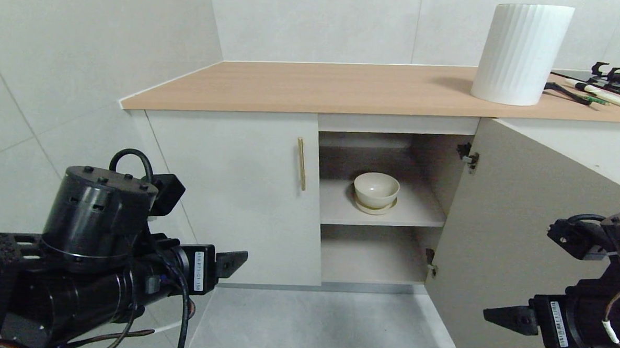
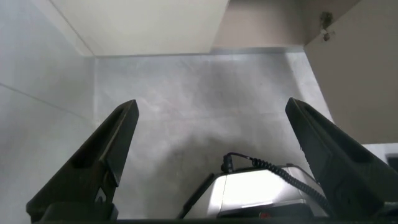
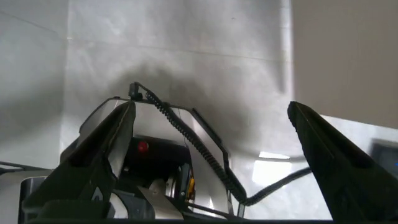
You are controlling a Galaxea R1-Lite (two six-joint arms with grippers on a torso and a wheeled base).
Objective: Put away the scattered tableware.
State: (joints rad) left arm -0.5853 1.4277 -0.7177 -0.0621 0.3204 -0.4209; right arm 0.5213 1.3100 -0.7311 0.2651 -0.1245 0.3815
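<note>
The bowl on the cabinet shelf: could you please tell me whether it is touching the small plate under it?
Touching. The head view shows the bowl sitting directly on the plate, whose rim shows beneath its base.

cream bowl (image 1: 376, 189) upright on saucer (image 1: 374, 206), perhaps, on cabinet shelf (image 1: 418, 210)

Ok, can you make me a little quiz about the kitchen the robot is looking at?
1. True or false: the bowl sits on the wooden counter.
2. Which cupboard door stands open? A) neither B) the right door C) both
3. Fill in: under the bowl lies a small ___.
Key: 1 false, it is on the cupboard shelf; 2 B; 3 plate.
</note>
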